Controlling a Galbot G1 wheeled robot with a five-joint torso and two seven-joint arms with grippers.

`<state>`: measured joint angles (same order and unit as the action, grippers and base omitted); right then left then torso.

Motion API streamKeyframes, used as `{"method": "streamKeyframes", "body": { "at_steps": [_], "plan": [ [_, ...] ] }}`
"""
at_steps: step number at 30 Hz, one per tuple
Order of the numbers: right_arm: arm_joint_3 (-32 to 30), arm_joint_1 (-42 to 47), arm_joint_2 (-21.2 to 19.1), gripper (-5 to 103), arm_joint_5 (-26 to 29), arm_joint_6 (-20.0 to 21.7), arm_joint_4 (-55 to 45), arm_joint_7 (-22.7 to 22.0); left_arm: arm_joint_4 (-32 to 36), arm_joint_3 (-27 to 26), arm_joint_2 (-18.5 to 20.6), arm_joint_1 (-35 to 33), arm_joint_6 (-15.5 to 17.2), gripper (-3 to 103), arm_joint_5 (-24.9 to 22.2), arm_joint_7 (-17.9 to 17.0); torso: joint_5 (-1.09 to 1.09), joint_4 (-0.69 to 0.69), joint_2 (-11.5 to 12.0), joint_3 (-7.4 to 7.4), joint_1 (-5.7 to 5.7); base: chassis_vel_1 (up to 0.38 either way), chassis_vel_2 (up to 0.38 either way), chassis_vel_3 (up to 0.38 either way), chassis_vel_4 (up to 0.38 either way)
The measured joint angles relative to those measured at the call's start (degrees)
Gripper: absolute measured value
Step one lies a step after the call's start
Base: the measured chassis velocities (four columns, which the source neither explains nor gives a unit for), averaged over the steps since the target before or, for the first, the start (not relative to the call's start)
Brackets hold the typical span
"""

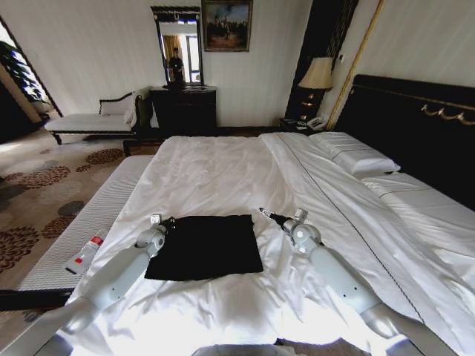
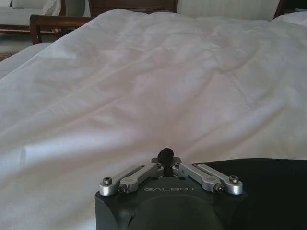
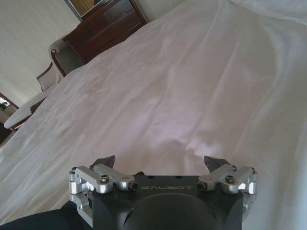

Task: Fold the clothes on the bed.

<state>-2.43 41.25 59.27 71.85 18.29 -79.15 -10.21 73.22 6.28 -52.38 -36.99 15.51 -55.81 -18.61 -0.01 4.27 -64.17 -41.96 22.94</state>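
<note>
The clothes point(image 1: 206, 246) are one black garment lying flat as a rough rectangle on the white sheet of the bed point(image 1: 223, 170), near its front edge. My left gripper point(image 1: 169, 222) sits at the garment's far left corner, fingers nearly shut, most likely pinching the cloth between them. In the left wrist view the left gripper point(image 2: 165, 154) hovers over white sheet, with most of the clothes point(image 2: 273, 191) just beside it. My right gripper point(image 1: 271, 216) is open just off the garment's far right corner. The right wrist view shows that right gripper point(image 3: 159, 163) with spread fingers above bare sheet and the clothes point(image 3: 33, 223) at the picture's corner.
White pillows point(image 1: 355, 154) lie by the tall black headboard point(image 1: 415, 126) on the right. A padded strip point(image 1: 82, 230) runs along the bed's left side, with a small red-and-white object point(image 1: 85, 254) on it. A chaise point(image 1: 93, 122), dark dresser point(image 1: 184, 110) and lamp point(image 1: 318, 74) stand by the far wall.
</note>
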Motion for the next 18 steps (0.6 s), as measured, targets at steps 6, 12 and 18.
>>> {"method": "streamKeyframes", "body": {
  "at_steps": [6, 12, 18],
  "plan": [
    [0.9, -0.8, 3.5, 100, -0.1, -0.2, 2.9, 1.8, 1.3, 0.6, 1.3, -0.2, -0.4, 2, -1.1, -0.7, 0.00, -0.03, 0.0, 0.00, 0.01, 0.000, 0.000, 0.000, 0.000],
    [2.1, -0.9, 5.4, 100, -0.8, -0.6, 5.2, 2.8, 2.3, 0.4, 2.2, -0.4, -0.4, 2, -1.9, -1.0, 0.01, -0.01, 0.0, 0.00, 0.00, 0.000, 0.000, 0.000, 0.000],
    [3.1, -1.7, 8.1, 100, -1.1, -0.9, 7.9, 3.1, 2.3, 0.4, 2.1, -0.4, -0.4, 2, -2.0, -1.2, -0.01, -0.01, 0.0, 0.00, 0.00, 0.000, 0.000, 0.000, 0.000]
  ]
}}
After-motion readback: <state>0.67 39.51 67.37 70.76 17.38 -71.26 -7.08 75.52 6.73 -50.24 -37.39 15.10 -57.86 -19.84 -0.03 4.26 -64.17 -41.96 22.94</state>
